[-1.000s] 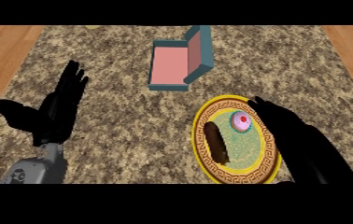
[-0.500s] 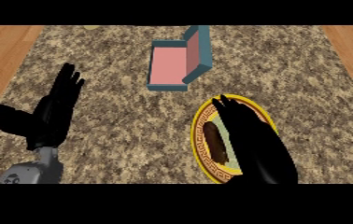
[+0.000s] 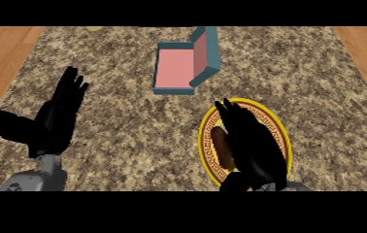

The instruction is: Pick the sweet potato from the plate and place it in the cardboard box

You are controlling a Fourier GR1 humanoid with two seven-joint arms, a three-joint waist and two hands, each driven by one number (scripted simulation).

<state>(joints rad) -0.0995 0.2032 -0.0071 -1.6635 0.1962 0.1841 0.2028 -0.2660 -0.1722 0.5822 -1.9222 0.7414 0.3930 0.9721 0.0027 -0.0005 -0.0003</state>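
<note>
A yellow-rimmed plate [image 3: 207, 130] with a patterned border lies at the lower right of the counter. On it lies a brown sweet potato [image 3: 221, 148], only its left side showing. My right hand [image 3: 247, 142] is stretched over the plate with straight fingers, covering the rest of the sweet potato and the plate's middle. The box [image 3: 183, 65] stands further back at the centre, teal outside and pink inside, with its flap raised on the right. My left hand [image 3: 58, 110] rests open at the left, fingers up.
The speckled stone counter [image 3: 122, 125] ends in wooden strips [image 3: 14, 42] at the far left and right. A small pale object [image 3: 94, 28] peeks in at the top edge.
My right hand has slid left over the plate, now covering the plate's middle and part of the sweet potato. The left hand has barely shifted.
</note>
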